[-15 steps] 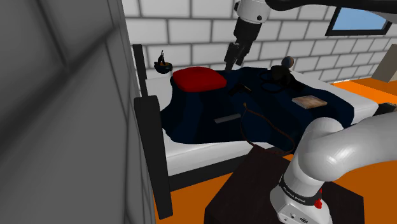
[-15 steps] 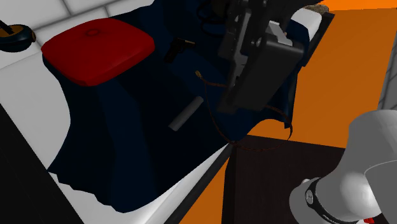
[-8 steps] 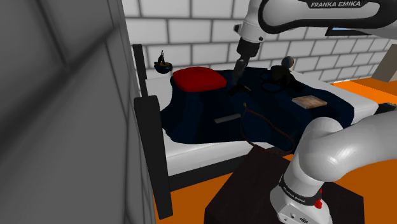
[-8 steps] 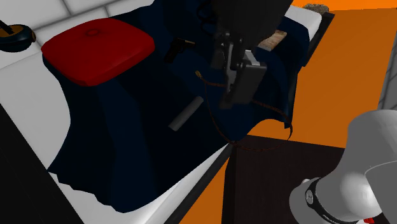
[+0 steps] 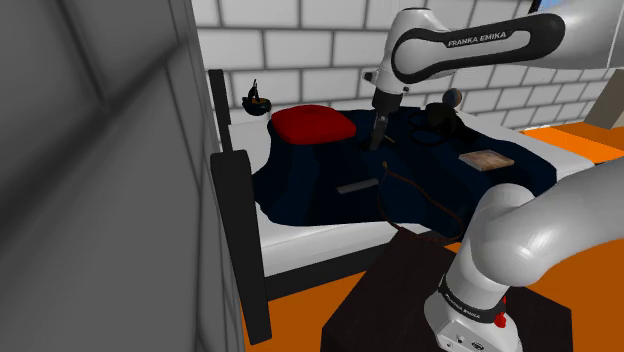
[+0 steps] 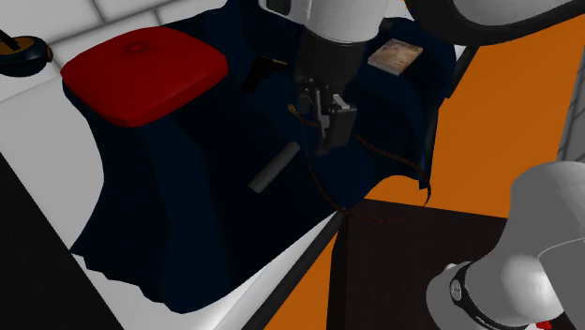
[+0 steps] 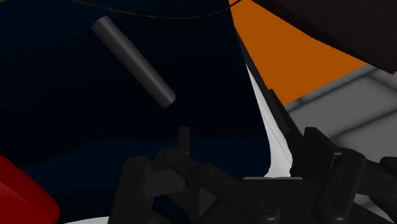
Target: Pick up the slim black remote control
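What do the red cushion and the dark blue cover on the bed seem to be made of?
Red cushion: likely padded fabric, matte; it has puffed, rounded edges and a dimple in the middle. Dark blue cover: likely cloth, matte; it drapes in soft folds at its edge. No weave shows on either.

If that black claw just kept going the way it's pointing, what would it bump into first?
Most likely the dark blue blanket, right beside the small black remote that lies just ahead of the gripper. Depth is hard to judge here, so it may touch the remote itself first.
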